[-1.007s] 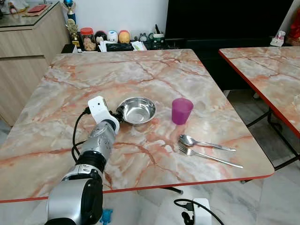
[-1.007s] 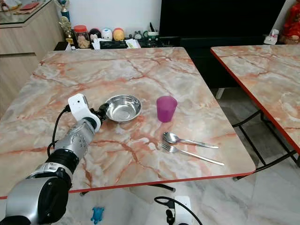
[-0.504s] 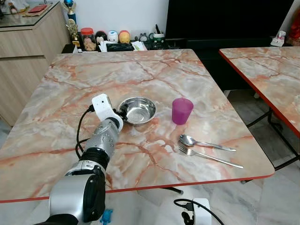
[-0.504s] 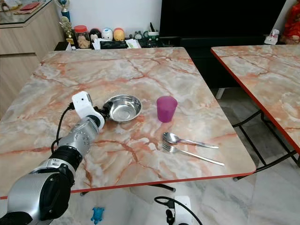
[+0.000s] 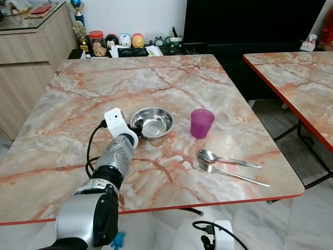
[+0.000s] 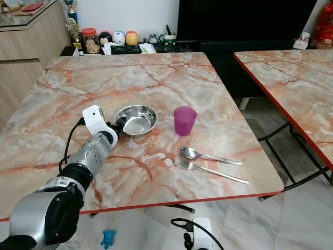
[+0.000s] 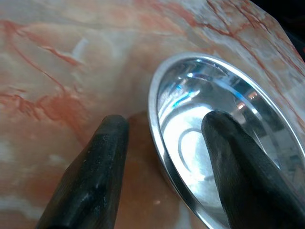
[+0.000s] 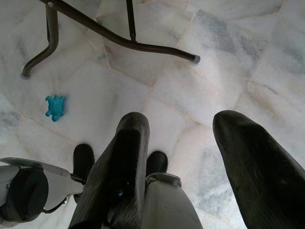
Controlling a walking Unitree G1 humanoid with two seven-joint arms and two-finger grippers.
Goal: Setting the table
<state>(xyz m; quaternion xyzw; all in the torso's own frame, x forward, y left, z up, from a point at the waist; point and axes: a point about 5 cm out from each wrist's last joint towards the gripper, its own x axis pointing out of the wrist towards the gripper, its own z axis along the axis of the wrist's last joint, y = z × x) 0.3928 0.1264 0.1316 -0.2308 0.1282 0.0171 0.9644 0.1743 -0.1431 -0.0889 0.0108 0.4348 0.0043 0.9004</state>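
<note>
Left wrist view: open left pincer straddles the steel bowl rim.

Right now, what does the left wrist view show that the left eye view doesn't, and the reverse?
Left wrist view: the left gripper open, one finger inside the steel bowl, the other outside its rim. Left eye view: the purple cup, spoon and fork to the bowl's right. Both: bowl and marble table. The right gripper hangs idle, open, above the floor.

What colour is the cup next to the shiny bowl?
Purple cup, clearest in the left eye view.
</note>
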